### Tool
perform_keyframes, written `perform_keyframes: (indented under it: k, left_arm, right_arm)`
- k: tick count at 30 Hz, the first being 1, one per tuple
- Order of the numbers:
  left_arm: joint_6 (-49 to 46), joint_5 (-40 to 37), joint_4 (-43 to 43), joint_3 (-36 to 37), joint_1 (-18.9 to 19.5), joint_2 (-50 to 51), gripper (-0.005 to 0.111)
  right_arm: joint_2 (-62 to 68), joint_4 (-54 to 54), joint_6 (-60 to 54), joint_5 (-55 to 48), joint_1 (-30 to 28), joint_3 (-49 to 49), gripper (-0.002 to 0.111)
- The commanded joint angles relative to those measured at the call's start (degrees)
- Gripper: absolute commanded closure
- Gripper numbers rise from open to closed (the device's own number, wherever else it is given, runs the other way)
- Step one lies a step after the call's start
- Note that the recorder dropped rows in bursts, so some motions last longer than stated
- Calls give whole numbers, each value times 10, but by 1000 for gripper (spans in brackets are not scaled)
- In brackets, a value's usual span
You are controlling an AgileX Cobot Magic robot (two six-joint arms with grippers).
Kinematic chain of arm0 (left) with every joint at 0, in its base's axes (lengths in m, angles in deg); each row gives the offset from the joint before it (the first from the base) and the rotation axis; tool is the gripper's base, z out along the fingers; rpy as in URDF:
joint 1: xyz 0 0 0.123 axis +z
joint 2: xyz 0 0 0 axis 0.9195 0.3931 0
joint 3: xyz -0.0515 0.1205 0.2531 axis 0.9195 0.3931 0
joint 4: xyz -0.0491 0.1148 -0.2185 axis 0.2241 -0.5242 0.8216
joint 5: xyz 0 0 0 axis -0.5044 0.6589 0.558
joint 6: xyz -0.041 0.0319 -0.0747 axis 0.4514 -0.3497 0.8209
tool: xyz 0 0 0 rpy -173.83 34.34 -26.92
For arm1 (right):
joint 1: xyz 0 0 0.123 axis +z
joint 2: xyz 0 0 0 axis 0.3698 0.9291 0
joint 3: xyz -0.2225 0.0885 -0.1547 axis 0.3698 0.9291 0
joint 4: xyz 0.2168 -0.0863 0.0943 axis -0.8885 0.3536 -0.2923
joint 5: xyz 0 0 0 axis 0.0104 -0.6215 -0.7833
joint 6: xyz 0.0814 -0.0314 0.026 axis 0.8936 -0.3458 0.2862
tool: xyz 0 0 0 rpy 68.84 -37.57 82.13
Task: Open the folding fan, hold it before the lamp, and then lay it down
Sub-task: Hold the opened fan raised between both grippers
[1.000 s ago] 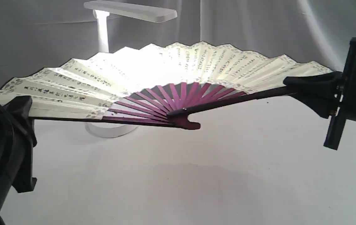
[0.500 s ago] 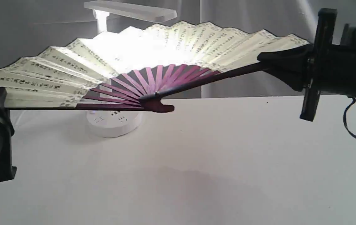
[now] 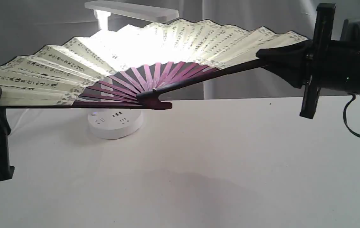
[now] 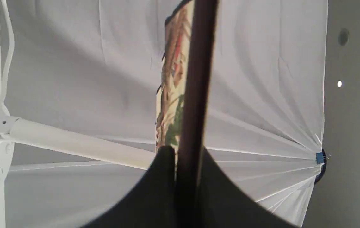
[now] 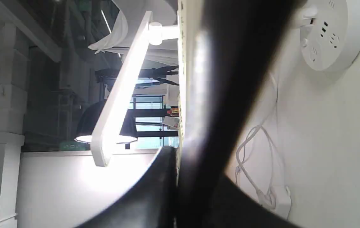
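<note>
Pinching the folding fan (image 3: 167,44) by its two outer guards, both grippers are closed on wood. The left gripper (image 4: 184,160) has its black fingers (image 4: 164,171) pressed on either side of the dark left guard. The right gripper (image 3: 263,57) clamps the right guard near its outer end, with no gap showing in the right wrist view.

Between them the fan is spread fully open and held in the air, clear of the table (image 3: 214,164). Its pleated cream leaf arches upward and the maroon ribs (image 3: 154,76) gather at the pivot (image 3: 154,100), low in the middle. The left guard runs about level, while the right guard slopes up toward its gripper, so the right end sits higher.

Behind the fan stands the lamp (image 3: 132,11). Its flat head shows just above the leaf's top edge, its stem is mostly hidden by the paper, and its round base rests on the table below the left ribs. Its light glows brightly through the paper left of centre. A white cord (image 5: 252,148) lies on the table near the base, and pale draped cloth (image 3: 262,15) hangs behind everything.
</note>
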Motion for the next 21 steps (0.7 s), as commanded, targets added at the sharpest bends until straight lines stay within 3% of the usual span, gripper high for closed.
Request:
perform_keyframes:
  k: [1,21]
  left_arm:
    - [14,56,49,-2,10,-8,107]
    - [14,56,49,-2,10,-8,107]
  right_arm:
    - [-4,15,-18,32,-7,-3,108]
    - [-3,15,-18,38,-7,-3,108]
